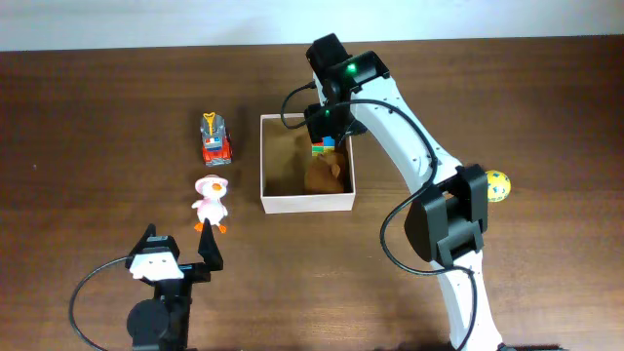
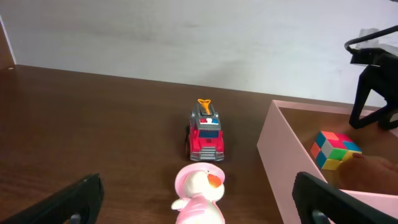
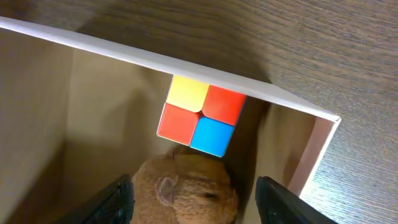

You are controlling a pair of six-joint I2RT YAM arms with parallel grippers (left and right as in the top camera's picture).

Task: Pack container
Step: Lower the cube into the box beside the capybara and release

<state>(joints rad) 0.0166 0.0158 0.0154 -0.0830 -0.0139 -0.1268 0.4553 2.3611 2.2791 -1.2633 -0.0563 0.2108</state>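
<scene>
A bare stretch of dark wood-grain table (image 1: 97, 117) runs along the left edge, open from the pale wall (image 1: 146, 24) at the far side to the near edge. The left gripper (image 1: 180, 242) sits low at the near-left, its fingers spread wide with nothing between them. Just ahead of it stands a pink-and-white duck toy (image 1: 211, 203), and farther back is a red fire truck (image 1: 216, 139). The two toys are apart from each other, and a strip of free table separates them from the box to their right.

The container (image 1: 261, 166), a square open box with pale walls and a tan floor, rests at mid-table. The left half of its floor is bare. Its right half holds a brown plush toy (image 1: 327, 174), and a multicoloured puzzle cube (image 1: 323, 148) lies against the far wall near the far-right corner, right beside the plush.

The right gripper (image 3: 198, 200) hangs over that corner. In the wrist view its fingers are parted to either side of the plush and clamp nothing.

Farther right, a yellow patterned ball (image 1: 497, 184) shows partly from behind the right arm. Beyond it, open table reaches the right edge.
</scene>
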